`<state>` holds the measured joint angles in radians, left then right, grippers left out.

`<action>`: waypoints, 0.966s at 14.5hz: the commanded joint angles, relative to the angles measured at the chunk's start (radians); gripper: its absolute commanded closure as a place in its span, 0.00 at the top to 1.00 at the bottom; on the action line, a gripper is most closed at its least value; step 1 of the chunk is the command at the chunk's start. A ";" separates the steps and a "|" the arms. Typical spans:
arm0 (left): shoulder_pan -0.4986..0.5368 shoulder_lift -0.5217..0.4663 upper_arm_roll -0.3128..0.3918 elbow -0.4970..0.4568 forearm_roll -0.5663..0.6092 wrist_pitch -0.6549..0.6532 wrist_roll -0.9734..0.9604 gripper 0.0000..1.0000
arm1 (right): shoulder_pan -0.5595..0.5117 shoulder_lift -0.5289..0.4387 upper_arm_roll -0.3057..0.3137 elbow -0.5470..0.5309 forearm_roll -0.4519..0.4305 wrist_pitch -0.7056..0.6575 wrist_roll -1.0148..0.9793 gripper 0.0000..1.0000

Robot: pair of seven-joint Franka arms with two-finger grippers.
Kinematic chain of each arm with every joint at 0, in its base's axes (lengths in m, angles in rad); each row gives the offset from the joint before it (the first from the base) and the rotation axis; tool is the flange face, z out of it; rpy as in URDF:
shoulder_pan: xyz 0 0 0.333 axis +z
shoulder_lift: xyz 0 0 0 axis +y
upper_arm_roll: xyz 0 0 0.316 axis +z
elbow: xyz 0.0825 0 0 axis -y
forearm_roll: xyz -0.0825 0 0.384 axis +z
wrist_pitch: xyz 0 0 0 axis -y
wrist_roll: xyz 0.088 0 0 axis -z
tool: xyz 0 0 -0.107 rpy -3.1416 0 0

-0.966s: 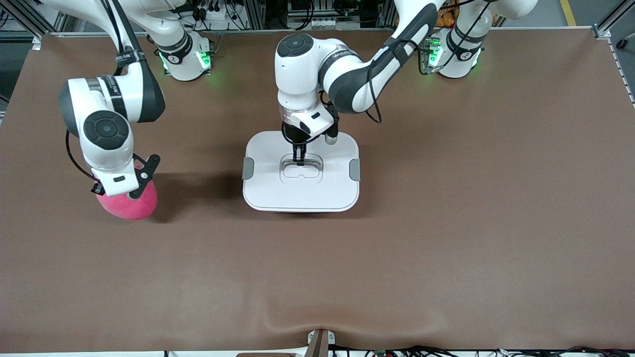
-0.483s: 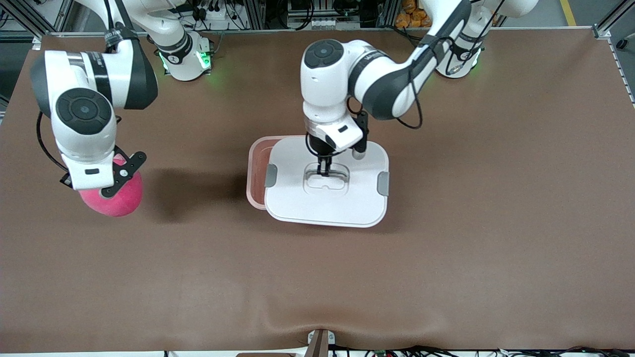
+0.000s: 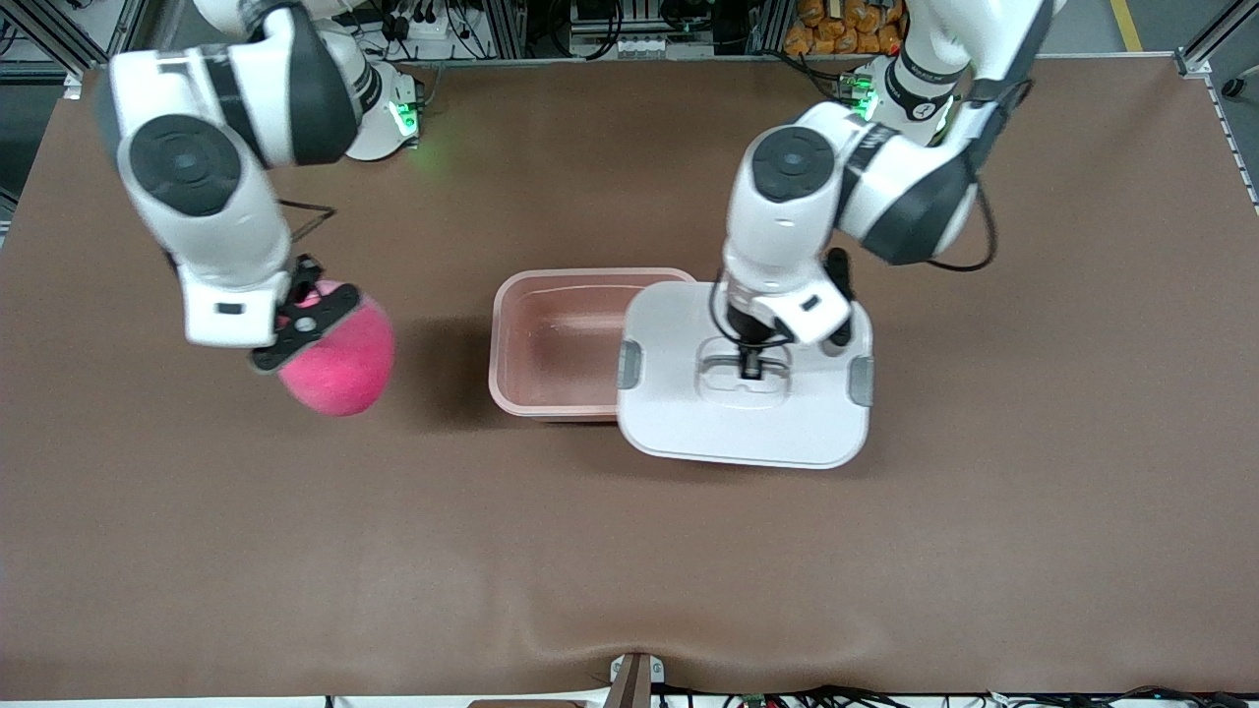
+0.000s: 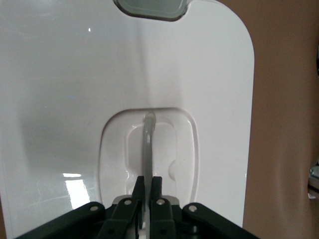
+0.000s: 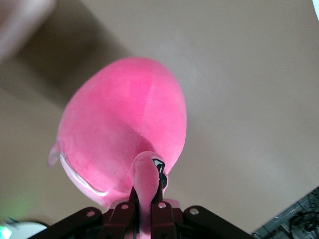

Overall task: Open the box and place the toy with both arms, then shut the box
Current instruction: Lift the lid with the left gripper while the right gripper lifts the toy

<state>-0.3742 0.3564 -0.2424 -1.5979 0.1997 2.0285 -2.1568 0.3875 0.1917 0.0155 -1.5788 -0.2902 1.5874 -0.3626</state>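
I have the left claw (image 3: pixel 752 372) pinching the white lid's clear handle (image 4: pixel 148 144), clearing the translucent pink tub (image 3: pixel 551 339); the right claw (image 5: pixel 147 211) pinches the plush pink toy (image 3: pixel 337 364), ready to drop in.

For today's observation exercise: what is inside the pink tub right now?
The tub looks empty: its bare pink floor shows. The white lid, held by the left claw, covers the end toward the left arm, so that part is hidden. The toy hangs from the right claw.
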 commanded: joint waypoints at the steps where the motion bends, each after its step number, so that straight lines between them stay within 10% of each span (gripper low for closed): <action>1: 0.070 -0.063 -0.012 -0.115 -0.020 0.044 0.014 0.00 | 0.097 0.061 -0.009 0.088 0.052 -0.030 0.154 0.00; 6: 0.192 -0.140 -0.012 -0.301 -0.020 0.168 0.162 0.00 | 0.160 0.184 -0.012 0.273 0.140 -0.160 0.263 0.00; 14: 0.302 -0.139 -0.015 -0.317 -0.068 0.173 0.359 0.00 | 0.185 0.279 -0.011 0.465 0.252 -0.241 0.428 0.00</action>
<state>-0.1037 0.2495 -0.2443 -1.8768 0.1806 2.1864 -1.8617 0.5576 0.4341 0.0141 -1.1977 -0.0988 1.3824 0.0130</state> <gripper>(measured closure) 0.930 0.894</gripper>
